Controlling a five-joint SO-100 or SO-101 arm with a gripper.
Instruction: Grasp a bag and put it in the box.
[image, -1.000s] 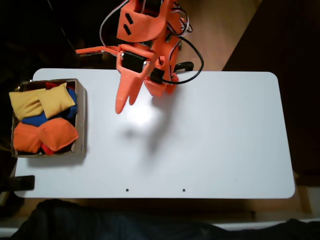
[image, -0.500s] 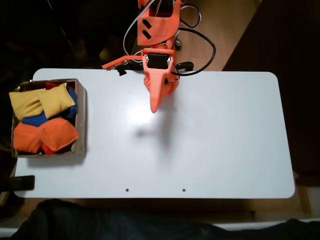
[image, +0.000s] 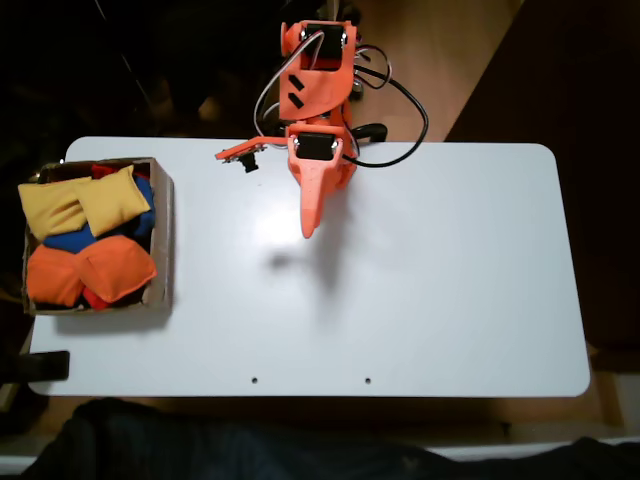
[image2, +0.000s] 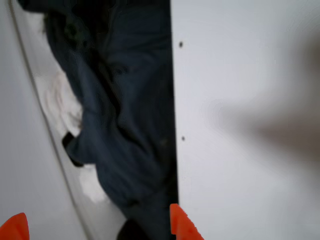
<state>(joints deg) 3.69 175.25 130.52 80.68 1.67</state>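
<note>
The brown cardboard box stands at the table's left edge in the fixed view. The golden-yellow bag lies inside it at the top, beside a paler yellow beanbag and above two orange ones. My orange gripper hangs over the middle of the table's far half, well to the right of the box, pointing toward the near edge and seen edge-on. In the wrist view the gripper shows two orange fingertips set wide apart, open, with nothing between them.
The white table is bare to the right of the box. Black cables loop beside the arm's base at the far edge. Dark blue cloth lies beyond the table's near edge. A black clamp sits at the near left corner.
The arm has swung right, away from the box, to the table's middle. The wrist turned, so the two fingers seen side by side earlier now appear as one narrow point.
</note>
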